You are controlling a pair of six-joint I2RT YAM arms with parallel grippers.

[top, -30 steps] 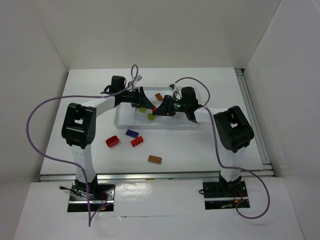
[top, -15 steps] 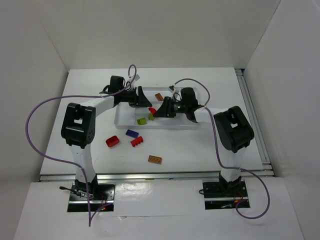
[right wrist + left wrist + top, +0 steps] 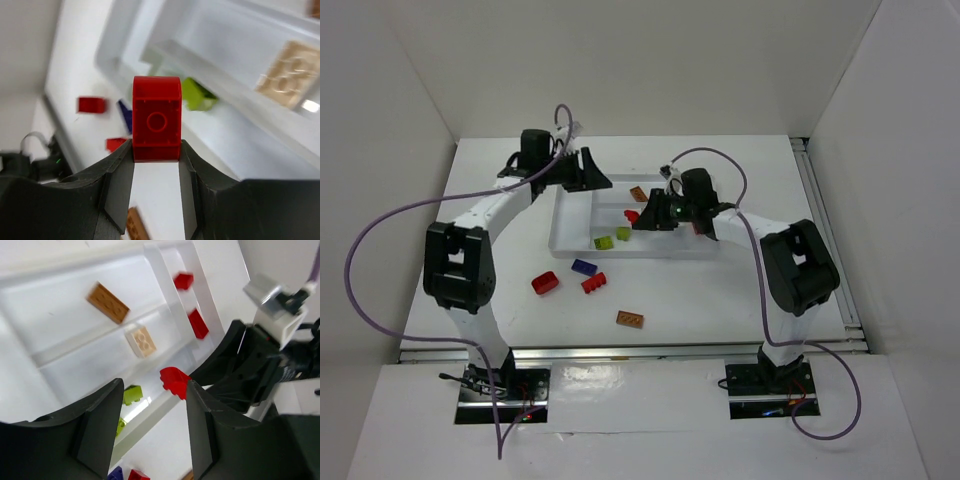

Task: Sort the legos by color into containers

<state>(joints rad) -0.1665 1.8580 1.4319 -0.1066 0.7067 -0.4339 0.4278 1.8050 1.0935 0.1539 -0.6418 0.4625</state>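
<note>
Clearly the right pincer [image 3: 156, 148] is clamped on a red brick [image 3: 156, 118]. The brick stands up from between the fingertips, its ringed face toward the wrist camera. From above, it hangs over the middle of the tray [image 3: 556, 238], at the pincer's tip. The left pincer [image 3: 154, 390] has its fingers apart with nothing between them and sits above the tray's far left corner. The red brick shows through its gap farther off, touching neither finger. In the tray lie an orange brick [image 3: 108, 302] and a tan brick [image 3: 141, 341] in neighbouring long slots, two red pieces [image 3: 198, 323] in a narrow slot at the side, and two green bricks [image 3: 604, 241] in the slot nearest the arms. On the surface [image 3: 500, 200] in front of the tray, a red block [image 3: 545, 283], a blue brick [image 3: 584, 267] and a red studded piece [image 3: 593, 284] lie close together. A second orange plate [image 3: 629, 319] lies apart from them, nearer the arms' bases.
</note>
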